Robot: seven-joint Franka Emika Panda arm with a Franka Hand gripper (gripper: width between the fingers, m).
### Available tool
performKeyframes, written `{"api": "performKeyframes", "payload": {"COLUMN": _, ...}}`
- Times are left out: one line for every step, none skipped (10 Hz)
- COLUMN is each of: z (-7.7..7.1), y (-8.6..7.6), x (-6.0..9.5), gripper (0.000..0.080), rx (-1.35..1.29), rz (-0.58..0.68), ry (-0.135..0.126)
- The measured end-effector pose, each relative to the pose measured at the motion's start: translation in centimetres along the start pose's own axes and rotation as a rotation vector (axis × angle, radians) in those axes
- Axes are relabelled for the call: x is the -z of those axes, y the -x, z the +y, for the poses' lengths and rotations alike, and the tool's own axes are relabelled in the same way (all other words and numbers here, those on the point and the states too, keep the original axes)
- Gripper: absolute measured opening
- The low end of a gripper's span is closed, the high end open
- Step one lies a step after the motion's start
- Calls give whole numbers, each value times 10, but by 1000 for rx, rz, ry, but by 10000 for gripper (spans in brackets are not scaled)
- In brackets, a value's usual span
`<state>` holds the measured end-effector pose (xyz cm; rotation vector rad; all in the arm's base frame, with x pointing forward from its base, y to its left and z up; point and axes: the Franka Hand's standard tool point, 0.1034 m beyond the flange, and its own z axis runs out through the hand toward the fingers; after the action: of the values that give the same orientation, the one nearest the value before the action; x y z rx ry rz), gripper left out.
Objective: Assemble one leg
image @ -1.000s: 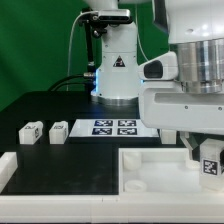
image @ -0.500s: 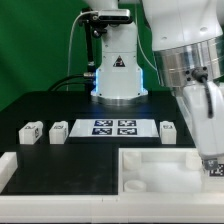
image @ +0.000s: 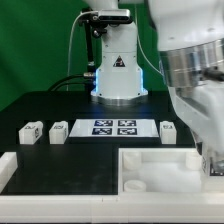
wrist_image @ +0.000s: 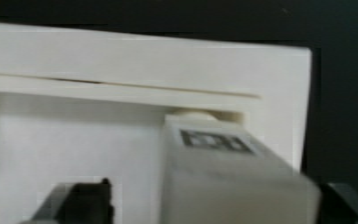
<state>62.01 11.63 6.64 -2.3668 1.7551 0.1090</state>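
My gripper [image: 211, 158] is at the exterior view's right, over the right corner of the large white tray [image: 150, 160]. It is opening around a leg [image: 214, 166], a small white block with a black-and-white tag. In the wrist view the leg [wrist_image: 217, 150] runs between my dark fingers [wrist_image: 87, 203] with its far end at the tray's wall [wrist_image: 123, 88]. Three more legs stand on the black table: two at the left [image: 29, 132] [image: 59, 131] and one at the right [image: 168, 131].
The marker board [image: 115, 127] lies flat at the table's middle. The robot's base [image: 117, 70] stands behind it. A second white walled part [image: 6, 168] sits at the front left edge.
My wrist has turned at the tray's right corner with the leg in it. The leg at the right of the marker board has come into view from behind the arm.
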Motion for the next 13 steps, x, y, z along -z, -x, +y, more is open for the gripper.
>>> {"api": "performKeyframes", "payload": {"z": 0, "y": -1, "x": 0, "gripper": 591, "rx": 96, "rz": 0, "ry": 0}}
{"api": "performKeyframes", "payload": {"z": 0, "y": -2, "x": 0, "gripper": 637, "rx": 173, "rz": 0, "ry": 0}}
{"api": "performKeyframes", "payload": {"z": 0, "y": -2, "x": 0, "gripper": 646, "rx": 283, "rz": 1, "ry": 1}}
{"api": "performKeyframes", "payload": {"z": -2, "y": -3, "x": 1, "gripper": 646, "rx": 479, "rz": 16, "ry": 14}}
{"api": "performKeyframes", "payload": {"z": -9, "y": -3, "x": 5, "gripper": 646, "rx": 703, "rz": 48, "ry": 29}}
{"api": "performKeyframes", "payload": {"z": -10, "y": -1, "x": 5, "gripper": 649, "rx": 908, "rz": 61, "ry": 42}}
{"api": "performKeyframes", "payload": {"z": -8, "y": 0, "x": 3, "gripper": 649, "rx": 1087, "rz": 68, "ry": 62}}
{"api": "performKeyframes", "payload": {"z": -6, "y": 0, "x": 1, "gripper": 649, "rx": 1147, "rz": 70, "ry": 68}}
{"api": "performKeyframes", "payload": {"z": -6, "y": -1, "x": 1, "gripper": 649, "rx": 1119, "rz": 71, "ry": 66}}
{"api": "performKeyframes", "payload": {"z": -6, "y": -1, "x": 1, "gripper": 537, "rx": 1094, "rz": 71, "ry": 66}}
{"api": "performKeyframes", "payload": {"z": -6, "y": -1, "x": 1, "gripper": 537, "rx": 1078, "rz": 71, "ry": 65}}
{"api": "performKeyframes", "payload": {"z": -6, "y": 0, "x": 1, "gripper": 353, "rx": 977, "rz": 72, "ry": 59}}
{"api": "performKeyframes", "payload": {"z": -5, "y": -1, "x": 1, "gripper": 295, "rx": 864, "rz": 75, "ry": 55}}
